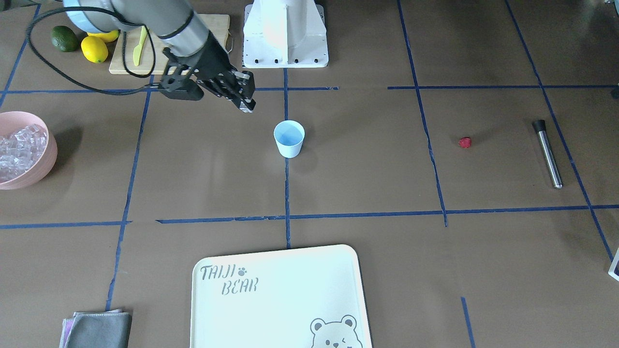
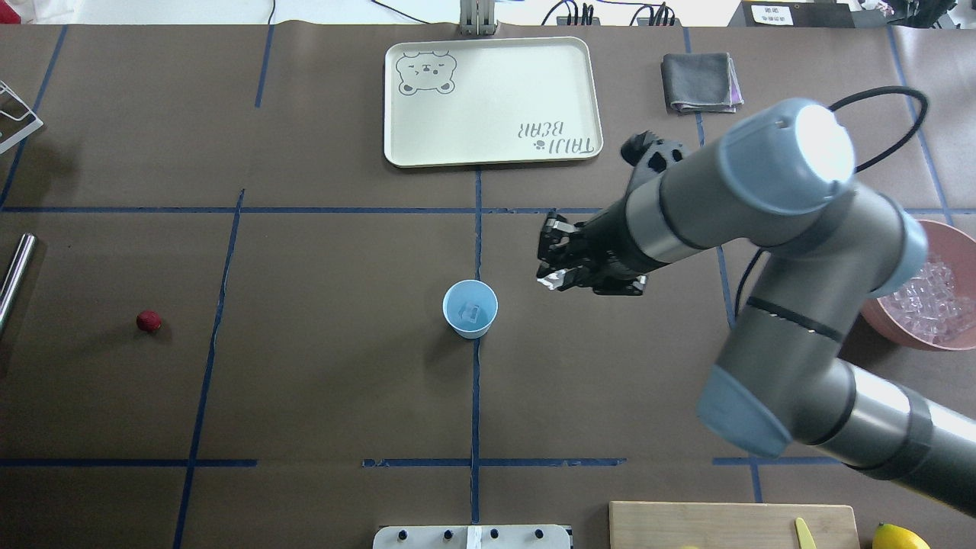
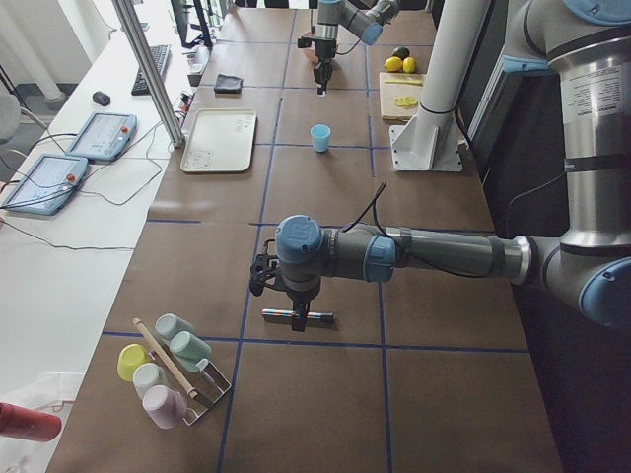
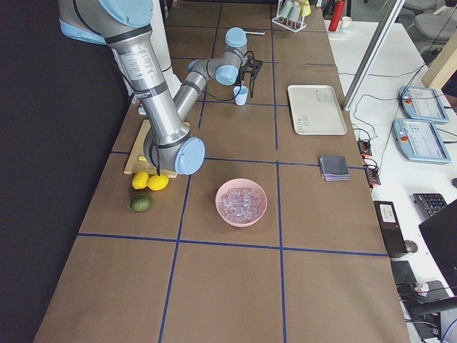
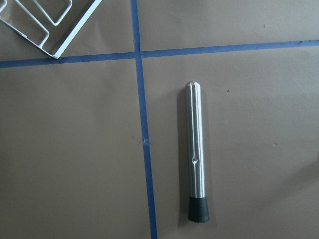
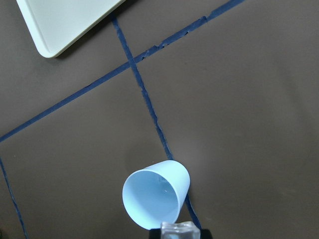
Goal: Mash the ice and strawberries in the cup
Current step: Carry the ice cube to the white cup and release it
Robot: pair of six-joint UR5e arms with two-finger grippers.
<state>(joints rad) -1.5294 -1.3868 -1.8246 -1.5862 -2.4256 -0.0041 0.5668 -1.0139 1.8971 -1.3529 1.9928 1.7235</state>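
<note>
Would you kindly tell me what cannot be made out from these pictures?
Left side view: the left tool is too small to judge its jaws.
Right wrist view: the bottom edge cuts off the right tool's ice.
Overhead: the cup's faint clear contents are too small to name.

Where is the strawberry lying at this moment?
In the overhead view the strawberry lies on the table on the robot's left side, well apart from the cup and nearer the metal rod at the left edge.
</note>
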